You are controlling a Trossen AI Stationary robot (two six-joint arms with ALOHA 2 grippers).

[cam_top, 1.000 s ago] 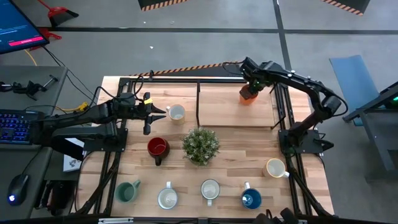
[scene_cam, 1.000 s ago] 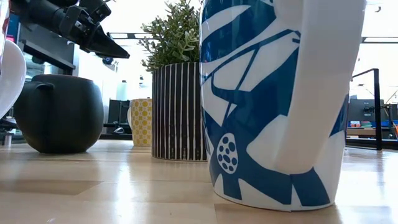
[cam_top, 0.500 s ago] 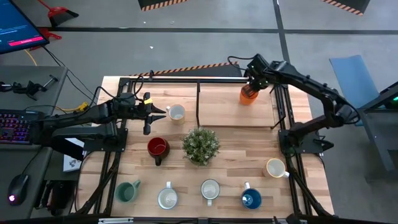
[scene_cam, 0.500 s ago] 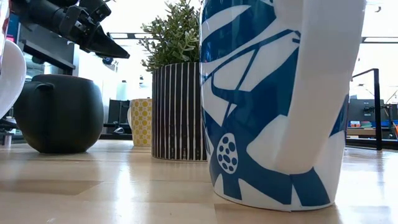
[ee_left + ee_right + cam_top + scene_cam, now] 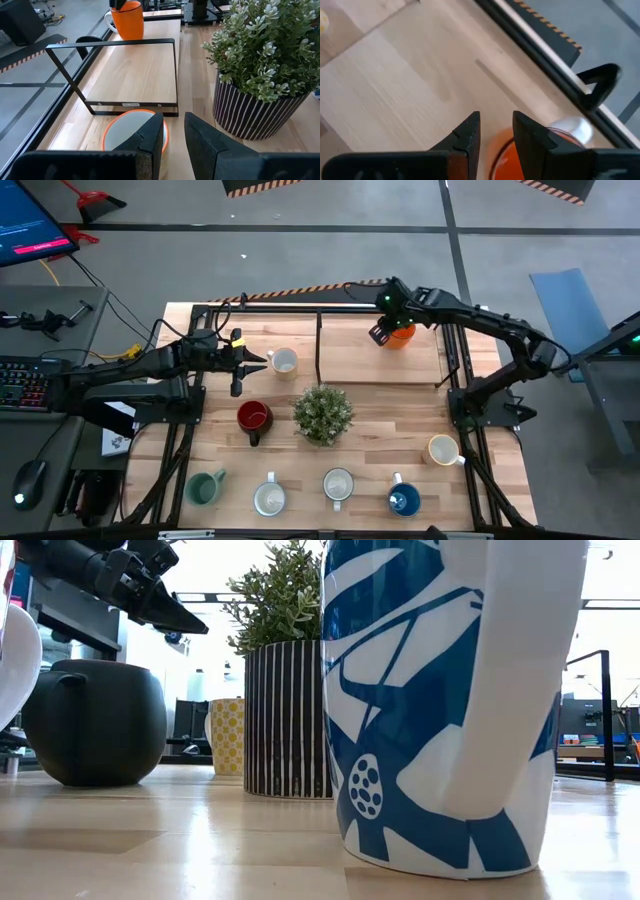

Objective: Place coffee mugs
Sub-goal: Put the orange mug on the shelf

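Bench (image 5: 380, 430), light wood, seen from overhead. Right arm reaches from its base at 3 o'clock across to 1 o'clock; right hand (image 5: 381, 332) sits at the near-left edge of the orange mug (image 5: 401, 333). In the wrist view the right hand (image 5: 493, 131) has its two fingers apart with a narrow gap, hanging above the orange mug's (image 5: 520, 150) rim; whether either finger touches the mug I cannot tell.

Left arm lies level from 9 o'clock, pointing toward the centre; left hand (image 5: 262, 361) stops just beside the white mug with the orange rim (image 5: 284, 361). Wrist view: left hand (image 5: 172, 131) fingers parted by a slim gap, over the near rim of that mug (image 5: 131, 136), nothing held.

Potted plant (image 5: 322, 413) stands at bench centre in a striped pot, red mug (image 5: 253, 417) just at its 9 o'clock side. Along the 6 o'clock edge, left to right: green mug (image 5: 205, 487), pale mug (image 5: 269, 498), white mug (image 5: 338, 484), blue mug (image 5: 404, 499). Cream mug (image 5: 443, 449) at 4 o'clock. Black metal frame (image 5: 125, 75) stands upright between the white orange-rimmed mug and the orange mug.
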